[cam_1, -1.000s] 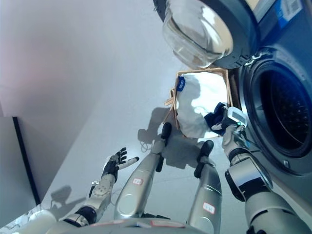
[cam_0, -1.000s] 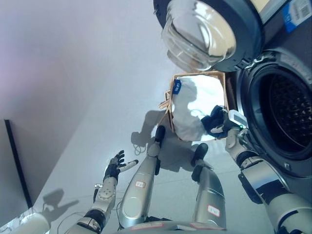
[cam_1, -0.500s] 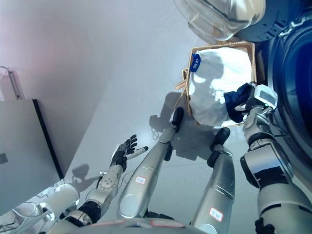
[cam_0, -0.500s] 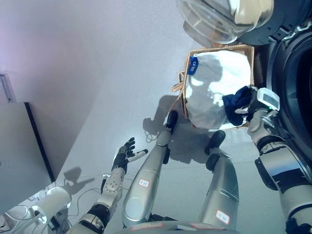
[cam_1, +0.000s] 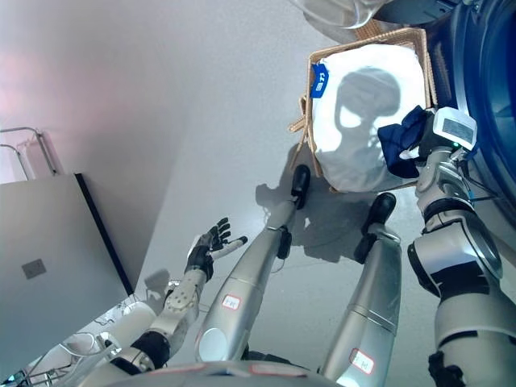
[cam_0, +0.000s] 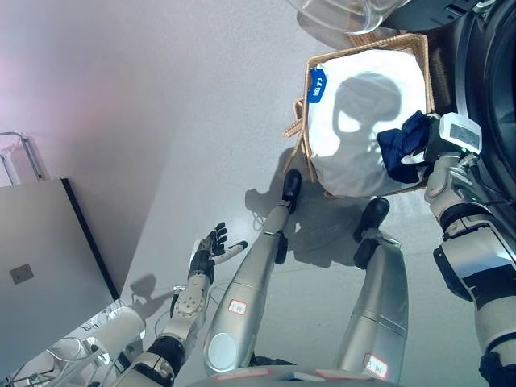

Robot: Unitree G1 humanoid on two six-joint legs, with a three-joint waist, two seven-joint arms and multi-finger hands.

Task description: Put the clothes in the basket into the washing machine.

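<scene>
A wicker basket (cam_0: 299, 150) with a white liner (cam_0: 355, 145) stands on the floor beside the washing machine (cam_0: 493, 72), whose drum opening shows at the right edge. The glass of its open door (cam_0: 347, 10) hangs over the basket's far side. A dark blue cloth (cam_0: 401, 143) lies bunched at the basket's right rim. My right hand (cam_0: 419, 155) is at that rim, its fingers just starting to close at the blue cloth. My left hand (cam_0: 210, 247) hangs open over the floor at the lower left, far from the basket.
A grey flat-topped cabinet (cam_0: 48, 266) stands at the left with a metal rack (cam_0: 14, 149) behind it. Shaded grey floor runs along the upper left. Grey floor lies between the cabinet and the basket.
The camera has tipped down, so the basket and the machine sit higher in the view and the cabinet has come in. My right hand stays at the basket's right rim with the blue cloth.
</scene>
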